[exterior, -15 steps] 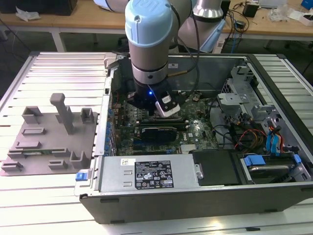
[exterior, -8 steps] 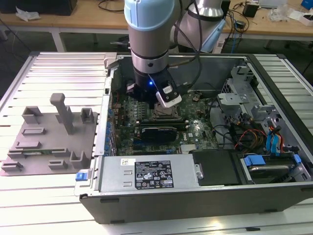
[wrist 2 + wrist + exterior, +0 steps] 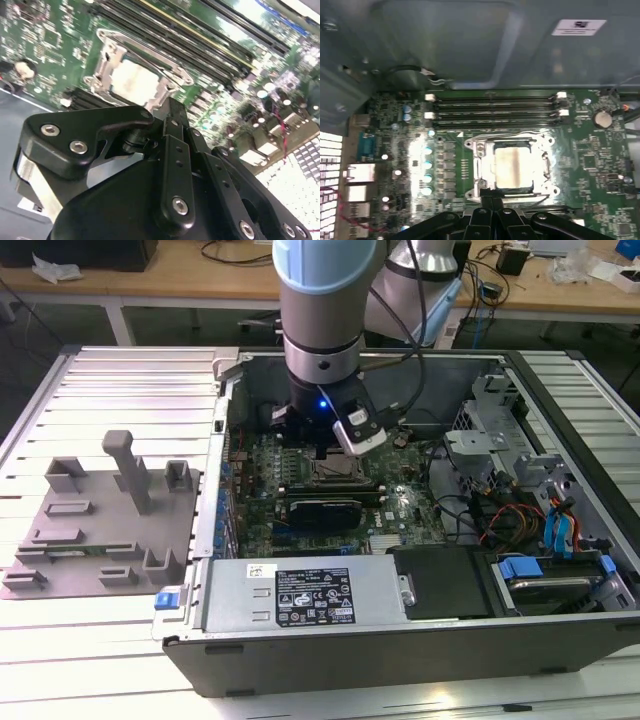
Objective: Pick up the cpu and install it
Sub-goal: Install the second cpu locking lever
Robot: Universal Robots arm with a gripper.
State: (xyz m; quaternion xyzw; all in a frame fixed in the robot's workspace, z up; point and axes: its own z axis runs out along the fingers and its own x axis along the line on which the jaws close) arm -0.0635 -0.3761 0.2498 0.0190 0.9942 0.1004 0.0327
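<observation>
Pale silvery-white square metal-topped cpu [image 3: 512, 167] lies inside a silver metal socket frame [image 3: 479, 150] on the green motherboard [image 3: 590, 160]; black gripper [image 3: 492, 202].

A grey fixture tray [image 3: 100, 530] lies just beside the open computer case [image 3: 400, 640] on a slatted table [image 3: 120, 660]

White slatted metal table [image 3: 100, 640] carries two things: grey plastic fixture tray [image 3: 95, 530] with upright posts toward the exterior view's left, open computer case [image 3: 400, 640] just beside it, toward the right.
</observation>
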